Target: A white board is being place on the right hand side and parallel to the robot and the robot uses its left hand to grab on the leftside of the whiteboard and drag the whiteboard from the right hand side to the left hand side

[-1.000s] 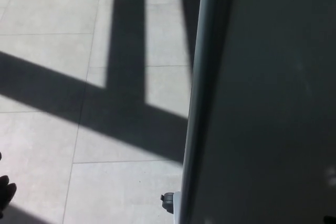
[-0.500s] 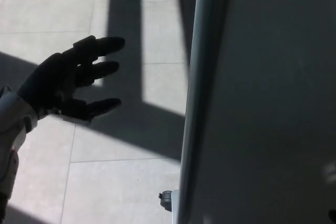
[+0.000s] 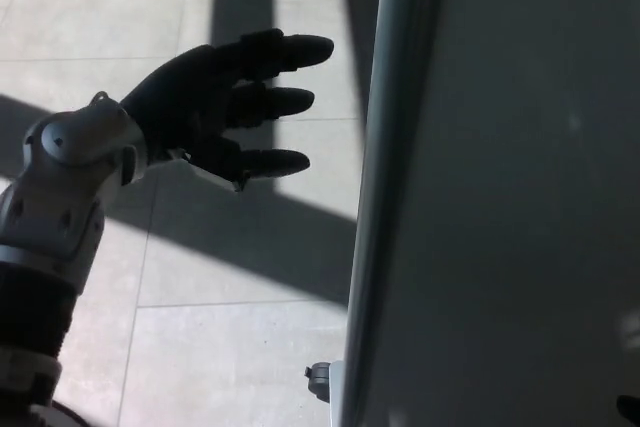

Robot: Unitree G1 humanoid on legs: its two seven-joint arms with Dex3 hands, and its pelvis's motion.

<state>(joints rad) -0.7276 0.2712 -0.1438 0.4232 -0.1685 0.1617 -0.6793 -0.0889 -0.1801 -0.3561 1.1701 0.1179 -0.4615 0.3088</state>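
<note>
The whiteboard [image 3: 510,197] fills the right half of the head view, its surface in shade and its pale metal left frame edge [image 3: 385,177] running from top to bottom. My left hand [image 3: 225,107] is raised to the left of that edge, open, with its black fingers [image 3: 290,102] spread and pointing toward the frame. A short gap separates the fingertips from the edge; nothing is held. The grey wrist and forearm [image 3: 60,217] rise from the lower left. Only a dark fingertip of my right hand shows, at the lower right corner.
Light floor tiles [image 3: 220,357] lie below, crossed by broad dark shadows [image 3: 250,227]. A small grey caster [image 3: 320,382] of the board's stand sits at the bottom beside the frame.
My left hand has risen from the lower left corner and moved right toward the whiteboard's left edge, staying open. The board has not moved.
</note>
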